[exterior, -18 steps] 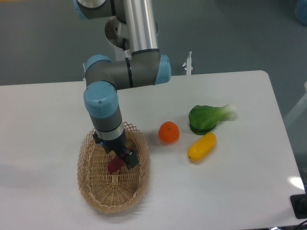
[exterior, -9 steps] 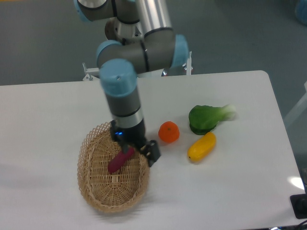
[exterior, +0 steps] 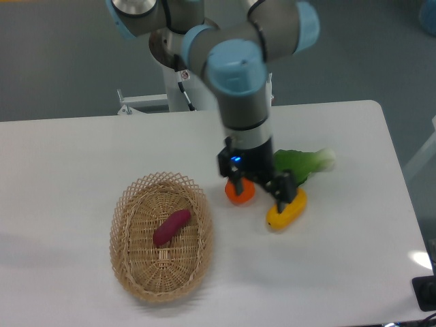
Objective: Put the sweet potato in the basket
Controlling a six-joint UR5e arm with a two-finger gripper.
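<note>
End effector (exterior: 261, 193) empty; magenta sweet potato (exterior: 172, 227) in basket (exterior: 129, 272)

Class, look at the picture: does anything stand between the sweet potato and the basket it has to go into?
Nothing does. The sweet potato already lies inside the basket, and the claw is off to the right, above the orange fruit.

We saw the sweet potato (exterior: 172, 227) lying loose on the floor of the basket (exterior: 127, 264), tilted diagonally; our gripper (exterior: 261, 191) hung well off to the side, jaws spread and empty, over the orange fruit (exterior: 238, 193) and yellow vegetable (exterior: 287, 210); the leafy green (exterior: 300, 163) sat just behind them.
</note>
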